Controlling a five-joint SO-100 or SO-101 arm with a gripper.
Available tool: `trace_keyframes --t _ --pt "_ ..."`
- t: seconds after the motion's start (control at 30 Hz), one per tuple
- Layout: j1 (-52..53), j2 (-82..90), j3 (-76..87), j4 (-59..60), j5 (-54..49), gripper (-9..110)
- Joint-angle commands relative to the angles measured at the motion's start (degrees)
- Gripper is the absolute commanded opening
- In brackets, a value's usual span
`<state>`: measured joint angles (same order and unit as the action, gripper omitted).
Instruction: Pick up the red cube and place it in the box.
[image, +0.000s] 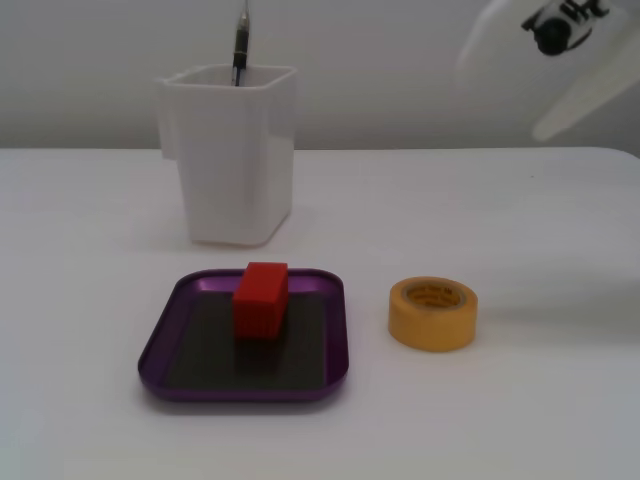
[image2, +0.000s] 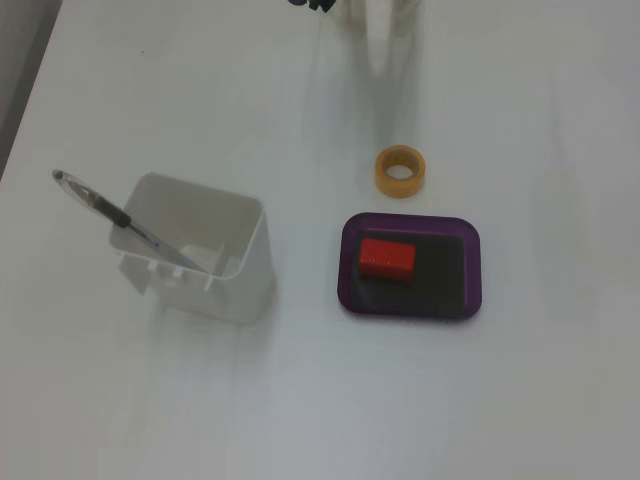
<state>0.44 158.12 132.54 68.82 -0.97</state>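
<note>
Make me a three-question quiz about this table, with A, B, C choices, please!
1. Where is the red cube?
A. in the purple box
B. inside the white cup
C. on the yellow tape roll

2. How many tape rolls are on the table?
A. one
B. two
C. three

3. Is the cube held by the gripper?
A. yes, lifted up
B. no, it rests alone in the box
C. yes, squeezed against the cup

Answers: 1 A, the cube sits on the box's dark bottom in both fixed views. 2 A, only one yellow roll shows. 3 B, the blurred arm is up high, far from the cube.
</note>
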Motion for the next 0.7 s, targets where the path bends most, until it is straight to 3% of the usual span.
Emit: trace_keyframes --t 0.0,0.33,0.67 --pt "0.3 9.8 10.9 -5.4 -0.5 21" --pt "0.3 30.3 33.5 -8.2 0.1 21" --pt "0.2 39.4 43.7 -7.3 0.2 21"
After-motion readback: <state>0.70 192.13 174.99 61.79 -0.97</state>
